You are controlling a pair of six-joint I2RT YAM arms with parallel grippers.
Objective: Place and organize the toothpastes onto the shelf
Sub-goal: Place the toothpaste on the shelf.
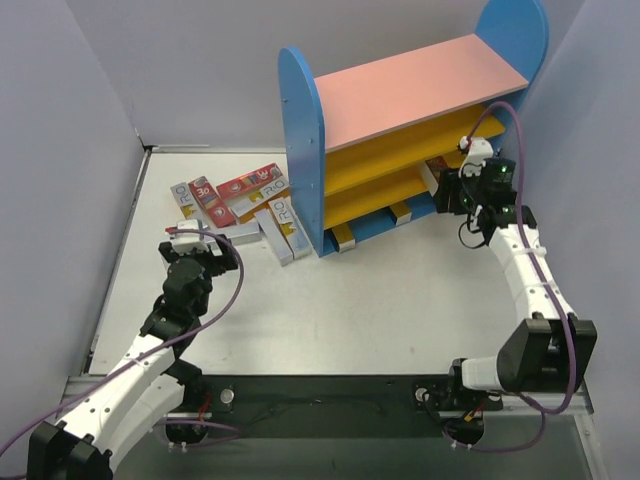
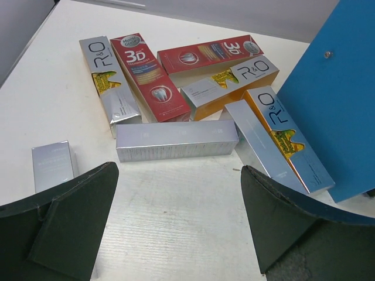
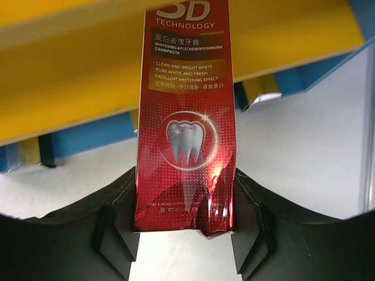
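Left gripper (image 2: 179, 175) spread wide by the loose toothpaste boxes (image 1: 240, 205) at 10 o'clock, right gripper (image 3: 184, 202) pinching a red box (image 3: 184, 117) at the shelf (image 1: 300, 130), 2 o'clock

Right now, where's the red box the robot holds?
Top view: the red box sits in the right pincer at the shelf's right end, by its yellow boards.

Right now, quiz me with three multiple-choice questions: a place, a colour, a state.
1. The loose toothpaste boxes lie: A on the top board; B on the table left of the shelf; C between the arms.
2. The box in the right hand is: A silver; B green; C red.
3. The left hand is: A open, empty; B gripping a box; C hidden.
B, piled beside the blue side panel; C, red in the wrist view; A, fingers apart above the pile.
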